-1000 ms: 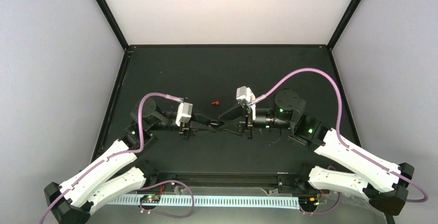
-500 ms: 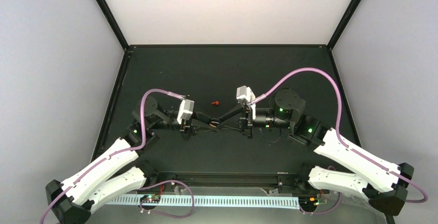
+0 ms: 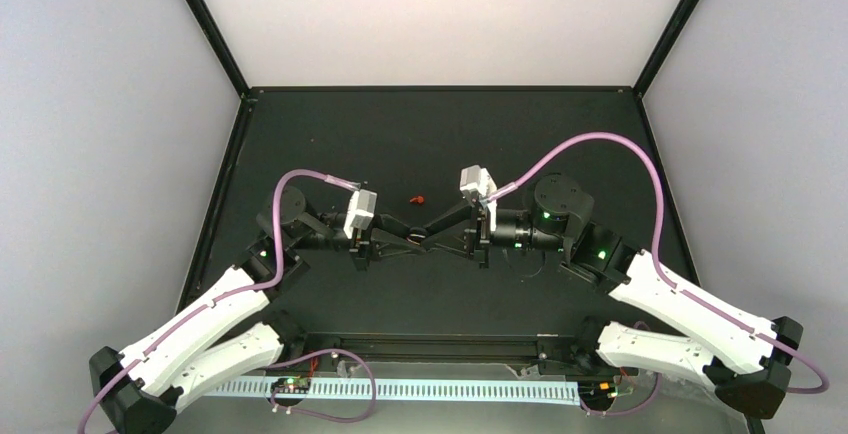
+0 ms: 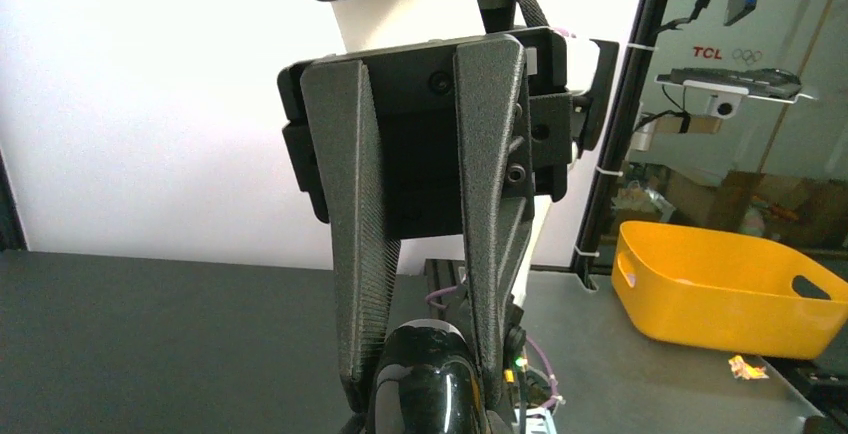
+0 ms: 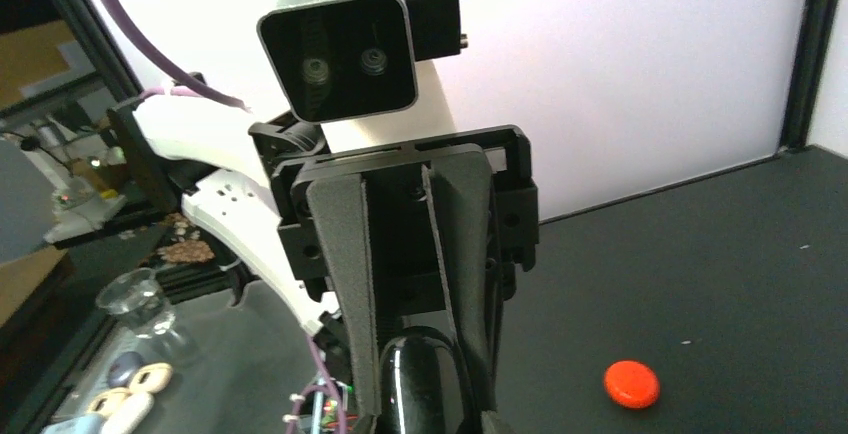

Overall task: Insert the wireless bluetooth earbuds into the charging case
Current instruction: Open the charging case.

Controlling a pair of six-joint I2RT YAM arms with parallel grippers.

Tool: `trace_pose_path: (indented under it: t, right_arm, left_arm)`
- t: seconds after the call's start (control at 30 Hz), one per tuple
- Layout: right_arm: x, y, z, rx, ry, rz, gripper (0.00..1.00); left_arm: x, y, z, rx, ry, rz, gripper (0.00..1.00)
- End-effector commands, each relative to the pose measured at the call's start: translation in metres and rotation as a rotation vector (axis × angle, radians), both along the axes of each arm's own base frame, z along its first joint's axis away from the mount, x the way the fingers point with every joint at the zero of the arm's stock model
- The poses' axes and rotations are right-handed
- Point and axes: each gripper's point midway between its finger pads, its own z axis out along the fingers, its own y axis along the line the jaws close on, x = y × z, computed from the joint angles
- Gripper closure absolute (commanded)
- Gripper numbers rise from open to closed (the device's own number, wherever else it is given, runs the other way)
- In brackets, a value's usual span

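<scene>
- The left arm [image 3: 190,329] is seen stretched in from the near left corner, with a purple cable [image 3: 300,176] looped over its wrist.
- The left tool [image 5: 415,399] is aimed at the middle of the dark counter [image 3: 440,134]. Its two textured fingers [image 5: 345,284] are drawn in on either side of a glossy black lump [image 5: 412,364], and the lump is gripped.
- The lump is held right where the two tools meet, tip to tip, in the top view. Whether it is lifted off the counter cannot be told.
- And there is a small red-orange piece. It is left lying flat on the counter just beyond the meeting tools, toward the far side, and is touched by neither.
- The right tool [image 4: 420,379] is brought in from the opposite side. Its fingers [image 4: 495,204] are closed against the same black lump, one on each flank.
- The right arm [image 3: 690,314] is run back to the near right corner, its cable arched high over it.
- A yellow bin [image 4: 715,289] is caught past the counter's edge in the left wrist view.
</scene>
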Motion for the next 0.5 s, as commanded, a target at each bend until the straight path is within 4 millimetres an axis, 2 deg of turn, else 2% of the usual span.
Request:
trace_pose_path:
  t: [0.0,0.23,0.47]
  right_arm:
    - [0.021,-0.005,-0.004,-0.002,0.017,-0.128,0.73]
    - [0.035,-0.015,-0.003,0.007,0.015,-0.235,0.61]
    - [0.043,-0.021,-0.001,0.007,0.015,-0.296,0.58]
  left_arm:
    - [-0.004,0.002,0.012,-0.040,-0.063,-0.007,0.98]
    - [-0.007,0.003,0.010,-0.036,-0.071,-0.014,0.98]
    - [-0.008,0.003,0.010,-0.036,-0.072,-0.017,0.98]
